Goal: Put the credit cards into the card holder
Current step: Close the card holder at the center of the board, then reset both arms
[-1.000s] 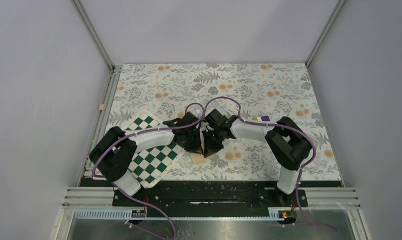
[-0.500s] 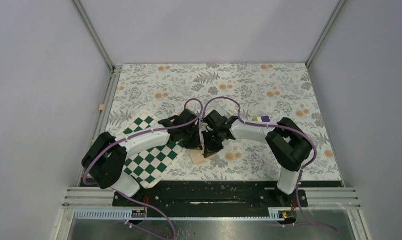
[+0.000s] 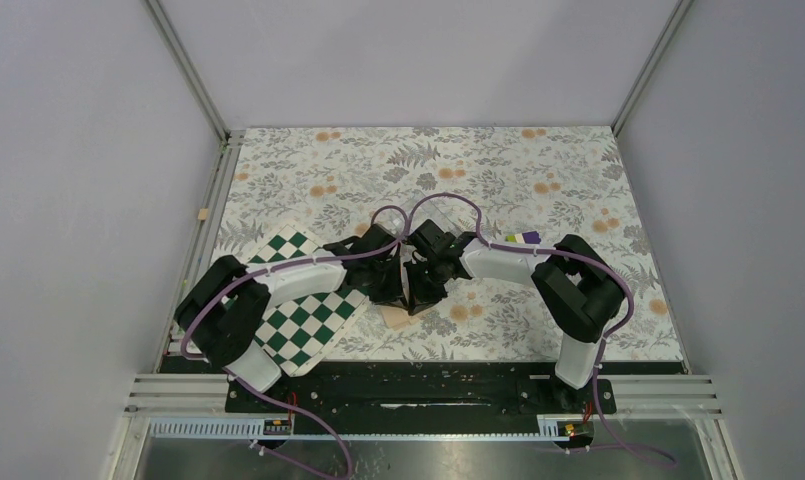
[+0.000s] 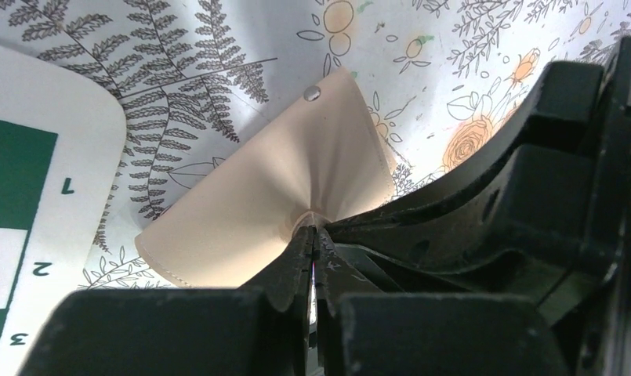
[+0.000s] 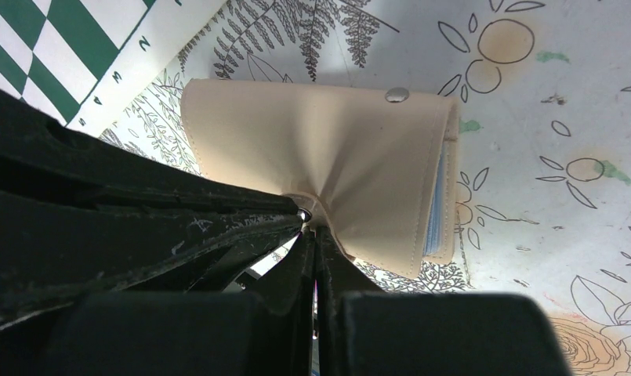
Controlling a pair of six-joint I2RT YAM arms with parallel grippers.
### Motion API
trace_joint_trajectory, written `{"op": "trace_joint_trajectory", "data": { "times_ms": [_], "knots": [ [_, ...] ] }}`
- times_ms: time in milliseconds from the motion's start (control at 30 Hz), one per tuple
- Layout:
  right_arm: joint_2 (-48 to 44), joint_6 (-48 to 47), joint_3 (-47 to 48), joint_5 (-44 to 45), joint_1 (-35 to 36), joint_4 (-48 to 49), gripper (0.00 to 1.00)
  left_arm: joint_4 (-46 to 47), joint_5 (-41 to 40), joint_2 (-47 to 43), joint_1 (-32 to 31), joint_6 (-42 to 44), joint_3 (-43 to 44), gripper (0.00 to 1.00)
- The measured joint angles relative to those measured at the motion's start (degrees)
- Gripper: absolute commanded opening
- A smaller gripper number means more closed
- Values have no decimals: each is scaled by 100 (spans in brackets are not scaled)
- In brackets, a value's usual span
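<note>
**Tan card holder (image 4: 241, 204) pinched from both sides**

I see the floral cloth (image 3: 538, 170) covering the table, with the chequered board (image 3: 308, 322) at near left. The card holder is bunched up on the cloth just beside the board's right corner. My left gripper (image 4: 312, 233) and right gripper (image 5: 316, 227) are both clamped tight on its puckered flap. The blue lining (image 5: 436, 211) and the snap stud (image 5: 397, 95) show.

A high camera looks down across the whole table (image 3: 478, 160); both wrist cameras face the card holder (image 4: 281, 188), very close.
</note>
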Motion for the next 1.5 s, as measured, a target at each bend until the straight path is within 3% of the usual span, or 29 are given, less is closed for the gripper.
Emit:
{"op": "trace_joint_trajectory", "data": {
  "times_ms": [700, 833, 1067, 1167, 1300, 1400, 1500],
  "knots": [
    [-35, 24, -2, 15, 9, 2, 0, -94, -529, 133, -153, -345, 138, 0],
    [-160, 13, -31, 153, 46, -103, 5, -391, -756, -166, -175, -332, 129, 13],
    [-686, 15, -50, 271, 48, -232, 8, -485, -1008, -1211, -17, -321, 136, 52],
    [-813, 22, -48, 271, 48, -232, 19, -352, -1003, -1572, 181, -348, 114, 71],
    [-883, 57, -48, 304, 13, -271, 44, 24, -957, -2107, 444, -380, -188, 96],
    [-1058, 90, -98, 313, -107, -295, 64, 247, -940, -2645, 702, -391, -568, 99],
    [-1547, 59, -363, 302, -551, -289, 77, 334, -911, -3230, 1126, -343, -894, 99]
  ]
}}
